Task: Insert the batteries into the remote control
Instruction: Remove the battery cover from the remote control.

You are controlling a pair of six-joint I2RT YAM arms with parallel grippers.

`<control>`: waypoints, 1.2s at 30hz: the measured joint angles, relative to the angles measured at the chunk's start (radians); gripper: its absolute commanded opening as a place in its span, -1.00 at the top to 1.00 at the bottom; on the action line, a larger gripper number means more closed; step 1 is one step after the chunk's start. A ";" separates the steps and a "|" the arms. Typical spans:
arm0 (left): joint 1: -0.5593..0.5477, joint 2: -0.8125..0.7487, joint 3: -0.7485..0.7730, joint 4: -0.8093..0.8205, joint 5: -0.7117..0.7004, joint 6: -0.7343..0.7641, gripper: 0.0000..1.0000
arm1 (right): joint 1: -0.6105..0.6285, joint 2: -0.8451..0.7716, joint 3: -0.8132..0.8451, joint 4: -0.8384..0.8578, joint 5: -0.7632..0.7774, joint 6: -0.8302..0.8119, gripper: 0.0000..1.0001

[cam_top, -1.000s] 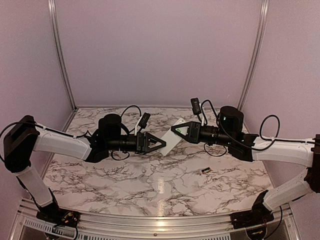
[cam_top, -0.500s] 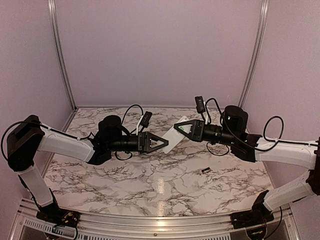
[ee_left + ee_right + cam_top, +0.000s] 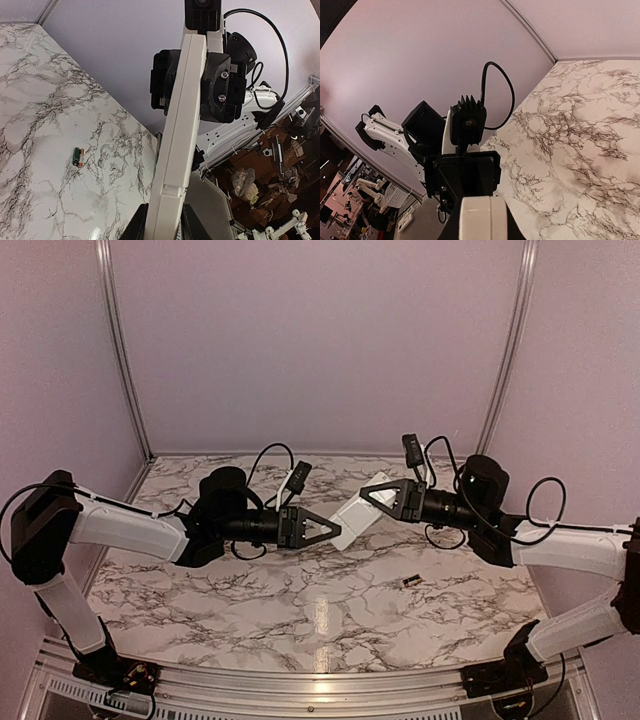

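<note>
Remote control has shifted right, pinched between left gripper and right gripper, apparently having its battery cover opened; get the cover off next

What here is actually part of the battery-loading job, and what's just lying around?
In the job: white flat rectangular plastic remote control, held aloft between left fingers and right fingers; tiny dark stick-like battery lying loose.
Just there: marble-patterned table; workshop clutter beyond it.

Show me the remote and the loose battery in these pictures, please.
remote [image 3: 356, 513]: top external view, middle of its white body.
battery [image 3: 76, 156]: left wrist view, middle of its short dark body.
</note>
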State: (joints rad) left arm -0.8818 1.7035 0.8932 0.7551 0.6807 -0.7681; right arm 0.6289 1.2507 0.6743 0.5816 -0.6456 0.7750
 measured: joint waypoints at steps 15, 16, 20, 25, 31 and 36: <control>0.014 -0.026 0.009 -0.114 -0.045 0.035 0.16 | -0.032 0.000 0.000 0.051 0.025 0.022 1.00; 0.014 -0.026 0.009 -0.113 -0.047 0.033 0.10 | -0.032 0.000 0.000 0.050 0.027 0.022 1.00; 0.015 -0.026 0.008 -0.107 -0.043 0.019 -0.03 | -0.032 0.000 0.000 0.050 0.031 0.020 1.00; 0.015 -0.026 0.008 -0.101 -0.038 0.006 0.13 | -0.032 0.002 0.000 0.051 0.031 0.019 1.00; 0.015 -0.021 0.010 -0.093 -0.027 -0.009 0.43 | -0.032 0.016 0.000 0.051 0.031 0.016 1.00; 0.014 -0.021 0.011 -0.081 -0.024 -0.015 0.64 | -0.032 0.027 0.000 0.049 0.032 0.010 1.00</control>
State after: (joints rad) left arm -0.8677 1.6829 0.9039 0.6739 0.6567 -0.7834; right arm 0.5964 1.2774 0.6743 0.6308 -0.6140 0.7853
